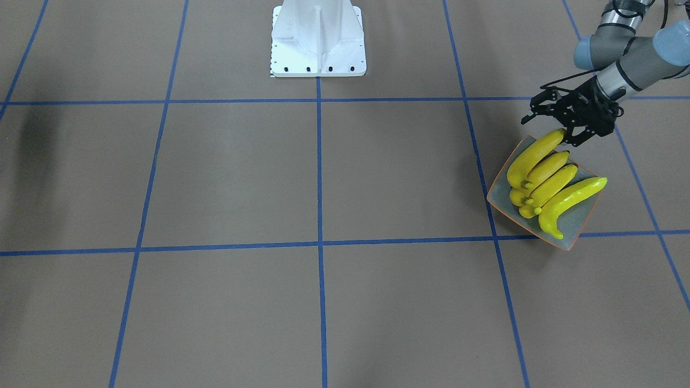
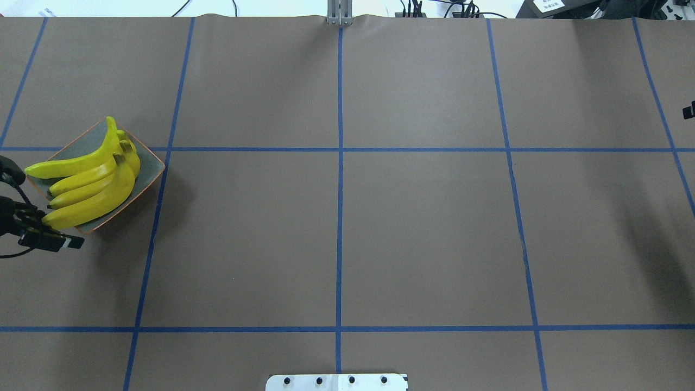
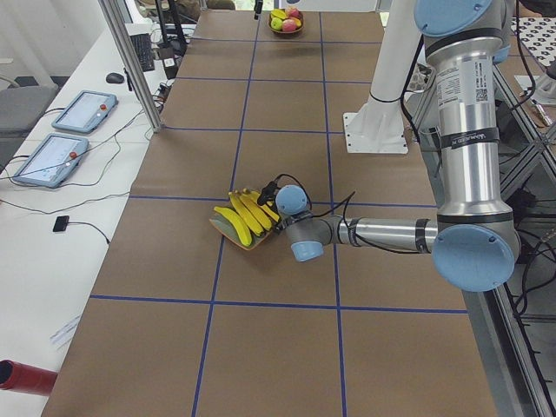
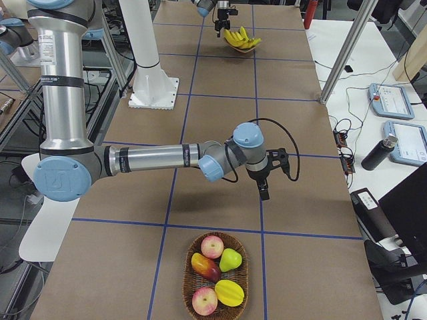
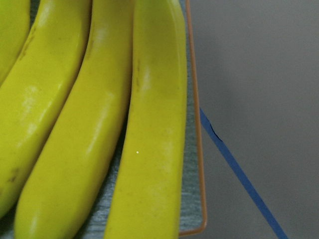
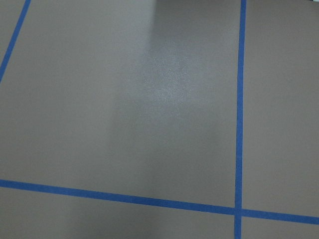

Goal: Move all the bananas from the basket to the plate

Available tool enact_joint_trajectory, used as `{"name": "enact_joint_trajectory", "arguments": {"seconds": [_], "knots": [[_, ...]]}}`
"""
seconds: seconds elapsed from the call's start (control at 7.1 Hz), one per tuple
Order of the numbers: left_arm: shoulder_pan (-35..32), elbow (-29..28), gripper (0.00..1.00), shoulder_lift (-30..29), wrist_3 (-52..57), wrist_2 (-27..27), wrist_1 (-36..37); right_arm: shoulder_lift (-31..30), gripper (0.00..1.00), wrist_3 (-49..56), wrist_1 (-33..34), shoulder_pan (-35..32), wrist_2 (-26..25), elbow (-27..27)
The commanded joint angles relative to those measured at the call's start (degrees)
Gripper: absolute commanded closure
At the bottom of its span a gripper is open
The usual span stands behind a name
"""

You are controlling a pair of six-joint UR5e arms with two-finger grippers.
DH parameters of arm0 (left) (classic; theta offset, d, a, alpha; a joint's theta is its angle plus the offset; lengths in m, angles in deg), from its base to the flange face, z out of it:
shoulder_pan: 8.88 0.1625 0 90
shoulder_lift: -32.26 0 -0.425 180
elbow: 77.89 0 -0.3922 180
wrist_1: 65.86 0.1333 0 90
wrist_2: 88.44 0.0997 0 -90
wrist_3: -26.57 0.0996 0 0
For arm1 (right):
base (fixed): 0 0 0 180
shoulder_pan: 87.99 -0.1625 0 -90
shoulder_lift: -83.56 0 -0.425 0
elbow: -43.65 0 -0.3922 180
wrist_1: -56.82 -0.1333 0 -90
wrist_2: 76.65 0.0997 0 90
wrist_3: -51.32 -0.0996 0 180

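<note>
Four bananas (image 1: 539,153) on plate (image 1: 581,223), left claw (image 1: 558,125) alongside

The silver-and-blue jointed left arm (image 1: 630,67) reaches out low, its wrist angled so the black two-finger left gripper (image 1: 555,123) tips forward and down. Its fingers appear spread apart and hold nothing, though the view is small. The silver-and-blue right arm (image 4: 153,160) stretches nearly level from a bent elbow, and the black right gripper (image 4: 264,181) hangs straight down. Its jaws are parted.
</note>
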Motion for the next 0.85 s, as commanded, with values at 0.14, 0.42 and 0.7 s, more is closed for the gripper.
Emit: {"name": "enact_joint_trajectory", "arguments": {"seconds": [0.14, 0.42, 0.7], "knots": [[-10.35, -0.91, 0.01, -2.9, 7.71, -3.25, 6.95, -0.08, 0.0, 0.03, 0.07, -0.46, 1.26, 0.0], [-13.26, -0.74, 0.01, -2.9, 8.28, -3.34, 10.47, -0.34, 0.0, 0.29, 0.15, -0.98, 1.35, -0.61], [-15.46, -0.56, 0.01, -3.08, 9.76, -2.37, 12.23, -0.69, 0.0, 1.08, 0.15, -2.73, 2.05, -2.62]]}}
